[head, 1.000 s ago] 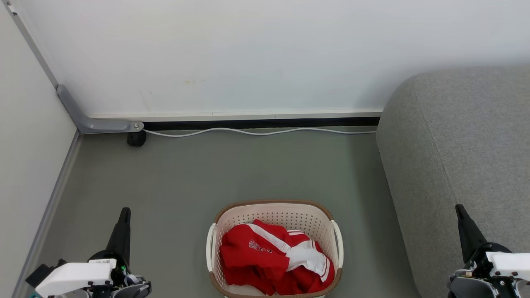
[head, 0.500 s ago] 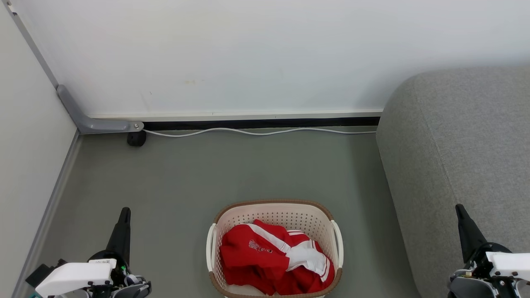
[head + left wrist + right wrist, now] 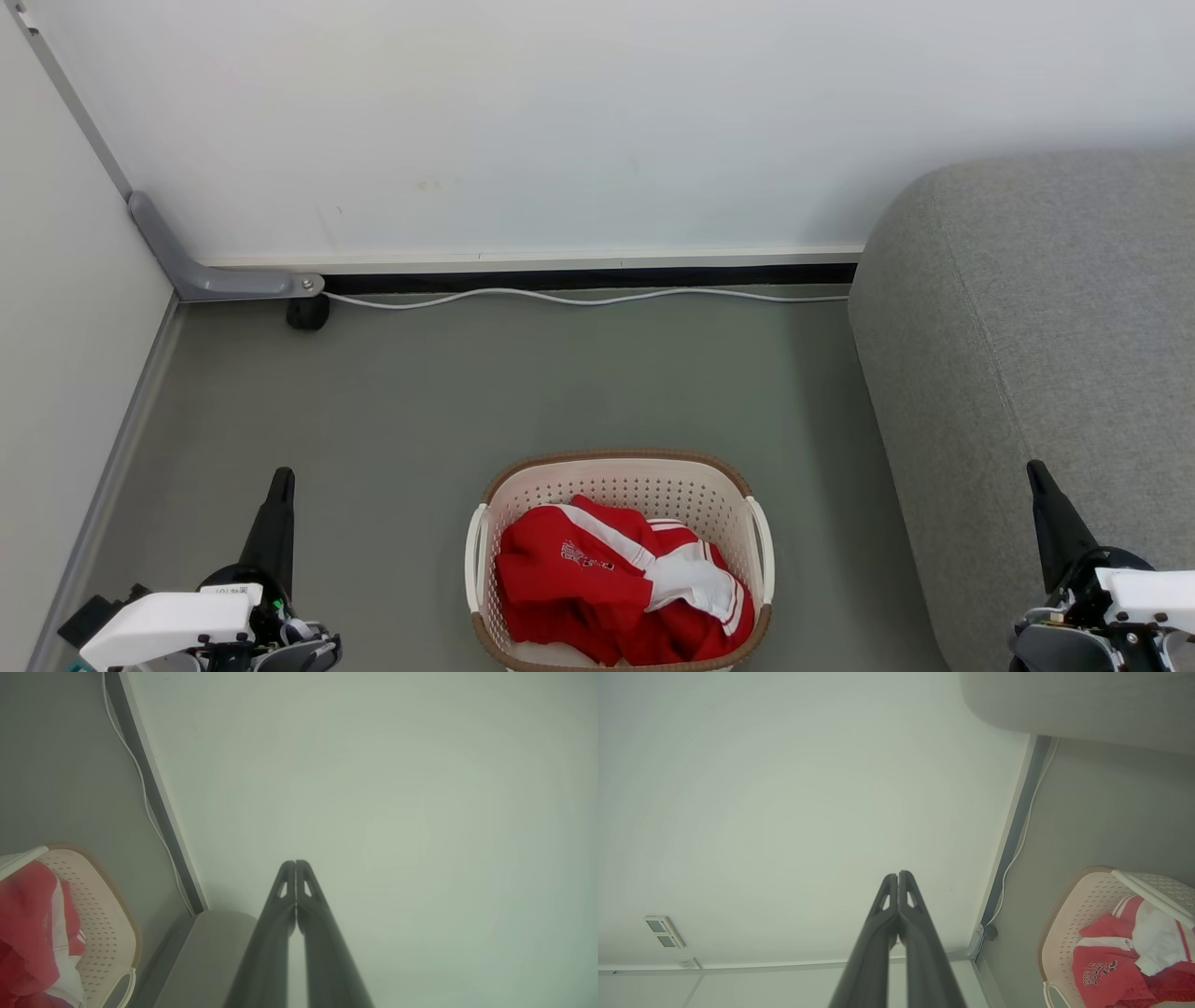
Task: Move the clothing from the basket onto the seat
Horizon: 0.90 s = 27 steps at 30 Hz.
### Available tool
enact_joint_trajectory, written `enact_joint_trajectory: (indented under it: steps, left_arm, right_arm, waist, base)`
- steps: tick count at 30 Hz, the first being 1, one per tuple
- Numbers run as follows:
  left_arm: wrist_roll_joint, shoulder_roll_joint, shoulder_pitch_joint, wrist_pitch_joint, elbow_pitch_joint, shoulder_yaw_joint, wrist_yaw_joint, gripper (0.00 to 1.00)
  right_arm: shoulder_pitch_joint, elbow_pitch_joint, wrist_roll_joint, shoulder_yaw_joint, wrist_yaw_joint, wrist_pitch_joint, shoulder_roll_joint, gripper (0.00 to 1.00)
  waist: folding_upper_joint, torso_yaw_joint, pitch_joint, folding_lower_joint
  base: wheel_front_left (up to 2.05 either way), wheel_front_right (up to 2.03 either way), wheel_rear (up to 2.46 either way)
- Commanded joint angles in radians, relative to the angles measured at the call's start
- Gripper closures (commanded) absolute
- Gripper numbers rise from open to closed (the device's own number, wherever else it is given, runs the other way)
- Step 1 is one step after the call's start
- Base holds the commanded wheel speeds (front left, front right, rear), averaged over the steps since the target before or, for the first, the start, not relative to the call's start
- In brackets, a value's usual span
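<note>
I have the left hand (image 3: 281,478) at the lower left of the head frame and the right hand (image 3: 1036,469) at the lower right. Both are fully closed, fingers pressed together, holding nothing. The clothing (image 3: 579,579) lies bunched in the basket (image 3: 616,458), bottom centre of the frame, on the floor (image 3: 467,392). The seat (image 3: 1046,308) occupies the right side, bare, near the basket. By my judgement, no transfer has begun. Risks from here are as follows. A descent with closed fingers would press the fabric down instead of gripping it, so open first. A shallow pinch may lift one layer and shed the rest, since the red and white folds overlap. Fingers entering near the rim may catch the perforated wall and tip or drag the basket. The right hand shows against the seat's edge and may scrape it when swinging inward.
</note>
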Motion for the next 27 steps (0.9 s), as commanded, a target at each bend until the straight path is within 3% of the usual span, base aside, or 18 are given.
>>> enact_joint_trajectory:
  steps: [1,27]
  left_arm:
    - [-0.005,0.017,-0.053,0.006,-0.029,0.032,-0.007,1.00]
    - [-0.005,0.017,-0.053,0.006,-0.029,0.032,-0.007,1.00]
  right_arm:
    - [-0.036,-0.029,0.011,0.019,0.007,0.008,-0.012,1.00]
    - [-0.036,-0.029,0.011,0.019,0.007,0.008,-0.012,1.00]
  waist:
    - [-0.0001,0.000,0.000,0.0000]
    - [-0.0001,0.000,0.000,0.0000]
  base:
    - [0.00,0.00,0.00]
    - [0.00,0.00,0.00]
